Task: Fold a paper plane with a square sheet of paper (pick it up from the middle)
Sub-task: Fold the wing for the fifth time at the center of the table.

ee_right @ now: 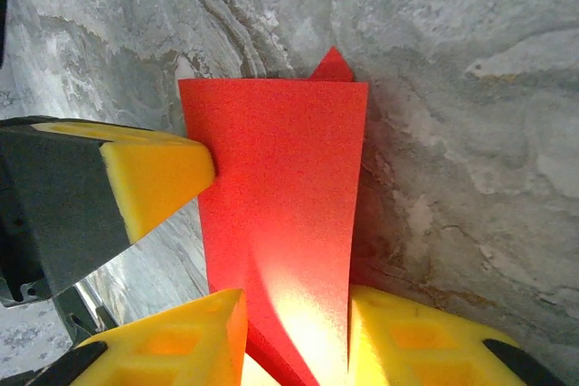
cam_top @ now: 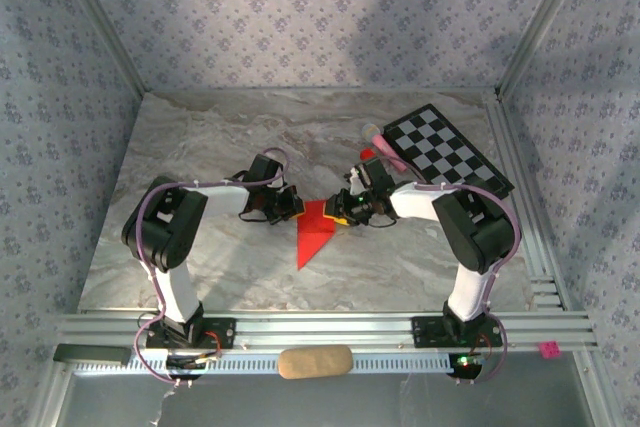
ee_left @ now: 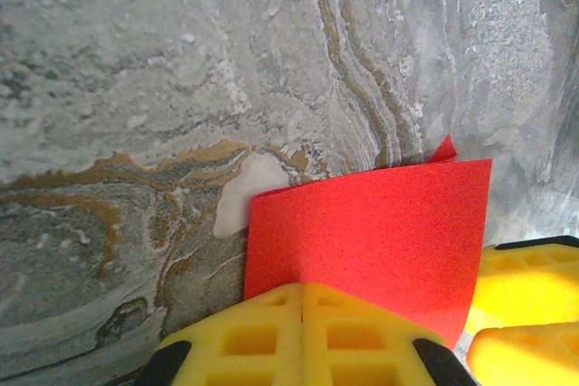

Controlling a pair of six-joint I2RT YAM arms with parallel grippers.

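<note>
Paper between left gripper and right gripper; checkerboard behind, far right

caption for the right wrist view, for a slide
Folded red paper inside the open right gripper, left gripper pinching its edge

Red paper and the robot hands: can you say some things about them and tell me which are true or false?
1. The paper is a flat full square. False: it is folded to a point.
2. The left gripper is wide open. False: its fingers are shut together.
3. The right gripper has paper between its fingers. True.
4. A checkerboard lies far right on the table. True.
</note>
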